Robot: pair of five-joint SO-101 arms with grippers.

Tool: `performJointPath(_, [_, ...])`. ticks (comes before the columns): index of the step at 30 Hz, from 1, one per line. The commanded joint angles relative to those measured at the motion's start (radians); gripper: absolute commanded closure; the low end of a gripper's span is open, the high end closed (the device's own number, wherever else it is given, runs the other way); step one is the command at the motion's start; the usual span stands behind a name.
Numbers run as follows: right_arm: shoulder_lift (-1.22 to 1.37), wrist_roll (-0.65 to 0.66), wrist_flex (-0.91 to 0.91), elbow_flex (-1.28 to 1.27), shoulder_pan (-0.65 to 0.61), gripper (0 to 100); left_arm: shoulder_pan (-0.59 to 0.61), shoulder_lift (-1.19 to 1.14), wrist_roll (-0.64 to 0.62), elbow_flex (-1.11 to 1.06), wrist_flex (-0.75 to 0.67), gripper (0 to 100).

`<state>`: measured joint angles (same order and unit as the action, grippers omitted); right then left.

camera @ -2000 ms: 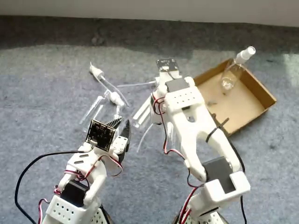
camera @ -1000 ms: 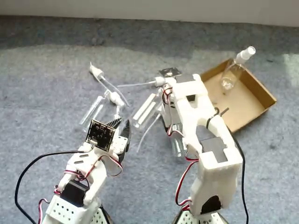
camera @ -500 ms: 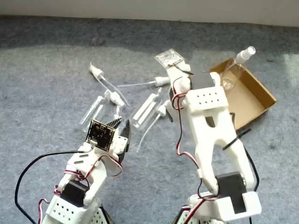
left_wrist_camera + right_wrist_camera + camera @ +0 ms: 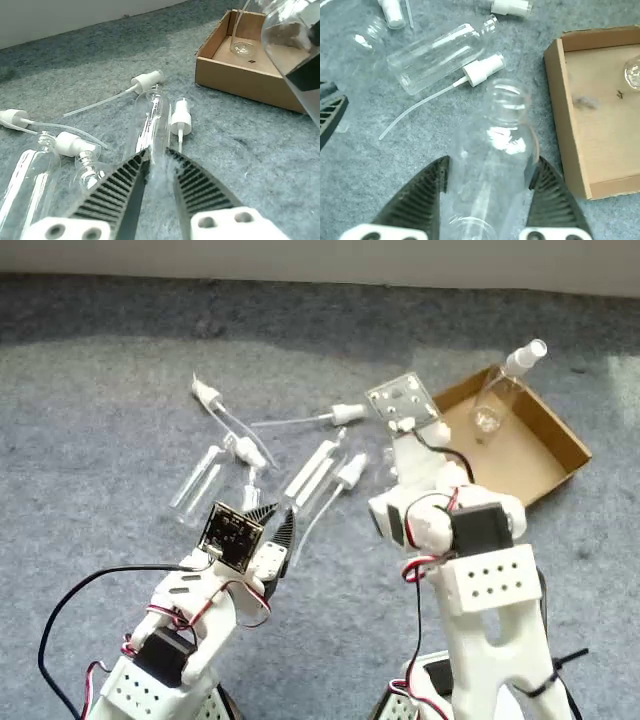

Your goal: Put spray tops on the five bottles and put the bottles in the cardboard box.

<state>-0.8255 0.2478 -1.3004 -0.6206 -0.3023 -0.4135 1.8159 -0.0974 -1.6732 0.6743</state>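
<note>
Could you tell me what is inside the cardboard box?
One bottle with a spray top, leaning on the far wall. The right arm hides the near corner of the box.

We see the cardboard box (image 4: 545,468) at the far right of the bench (image 4: 100,440), with a capped bottle (image 4: 497,390) leaning in it against its far wall. Left of the box lie loose bottles (image 4: 312,472) and spray tops (image 4: 350,469). Between them and the box, the right pincer (image 4: 492,161) has the held bottle (image 4: 506,112).

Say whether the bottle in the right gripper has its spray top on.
Off: the bottle in the right gripper shows a bare, open neck.
</note>
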Motion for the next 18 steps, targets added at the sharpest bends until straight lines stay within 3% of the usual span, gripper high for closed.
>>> performJointPath(1, [-0.143,-0.029,0.148,-0.157,0.015,91.1,-0.019,0.004,0.0,-0.019,0.0,99])
performJointPath(5, [-0.242,-0.029,0.254,-0.338,0.015,91.1,-0.022,0.005,0.084,-0.021,0.002,99])
performJointPath(18, [-0.381,-0.029,0.315,-0.552,0.013,91.1,-0.021,0.004,0.084,-0.021,-0.002,99])
